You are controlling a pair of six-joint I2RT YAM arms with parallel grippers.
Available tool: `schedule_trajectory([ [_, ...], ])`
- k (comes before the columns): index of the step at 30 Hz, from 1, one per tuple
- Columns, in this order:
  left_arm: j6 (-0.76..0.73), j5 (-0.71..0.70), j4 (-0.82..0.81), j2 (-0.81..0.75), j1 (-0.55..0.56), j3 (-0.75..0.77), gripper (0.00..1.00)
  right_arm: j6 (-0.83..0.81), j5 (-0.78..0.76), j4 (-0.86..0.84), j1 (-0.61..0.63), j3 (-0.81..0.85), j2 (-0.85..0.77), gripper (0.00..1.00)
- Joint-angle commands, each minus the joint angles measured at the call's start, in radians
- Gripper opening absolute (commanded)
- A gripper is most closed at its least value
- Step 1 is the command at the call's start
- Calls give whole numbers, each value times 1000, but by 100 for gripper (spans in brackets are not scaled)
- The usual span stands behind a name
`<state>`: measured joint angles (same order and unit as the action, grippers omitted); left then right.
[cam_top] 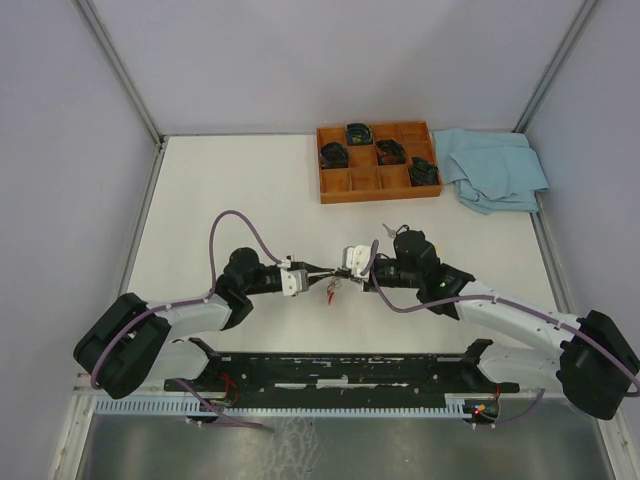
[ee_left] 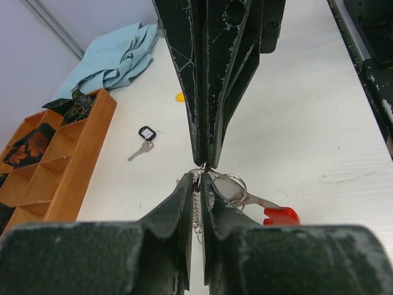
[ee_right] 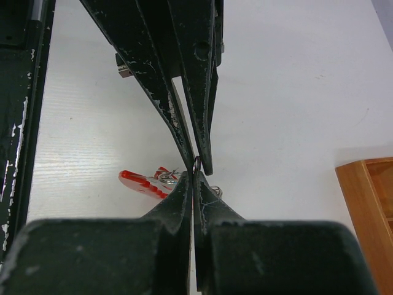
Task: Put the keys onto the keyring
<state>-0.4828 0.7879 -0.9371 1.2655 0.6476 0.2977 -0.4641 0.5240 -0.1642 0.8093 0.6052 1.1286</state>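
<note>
Your two grippers meet tip to tip above the white table [ee_left: 319, 123], probably because a split ring needs one hand to steady it while the other works it open. The left gripper [ee_left: 199, 180] is clenched down to a narrow slit with silver metal caught between its pads. The right gripper [ee_right: 194, 178] is pressed fully closed on what looks like the same thin silver metal keyring [ee_left: 232, 184], whose loops bulge out just beside both sets of fingertips.

A silver key with a red plastic cap [ee_left: 280, 216] hangs from the keyring, below and to one side of the tips; I can't tell whether it is fully threaded on. A small yellow piece [ee_left: 179, 97], likely a capped key, lies well beyond the tips, near a plain silver key on a black loop [ee_left: 145, 142].

Both arms reach inward from their bases with elbows bent and forearms low. Their fingers point straight at each other.
</note>
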Motion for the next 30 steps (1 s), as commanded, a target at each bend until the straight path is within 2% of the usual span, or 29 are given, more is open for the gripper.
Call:
schedule_trajectory([
  [1,23,-4,-54,-2,1,-5,16,32,33,-73,-10,-11,-35,1],
  [9,21,-4,-45,0,2,-2,14,36,50,-74,-16,-10,-30,1],
  [14,18,0,-44,-4,1,-1,4,39,53,-72,-17,-9,-24,1],
  [18,7,0,-24,-17,1,3,3,50,42,-58,-18,0,-22,2],
  [23,-56,-18,71,-54,1,17,3,63,-11,-13,-18,22,-46,18],
  [27,-97,-42,111,-78,1,18,3,103,-97,58,-18,46,-65,26],
  [30,-117,-61,132,-92,1,19,3,145,-159,110,-18,61,-73,38],
])
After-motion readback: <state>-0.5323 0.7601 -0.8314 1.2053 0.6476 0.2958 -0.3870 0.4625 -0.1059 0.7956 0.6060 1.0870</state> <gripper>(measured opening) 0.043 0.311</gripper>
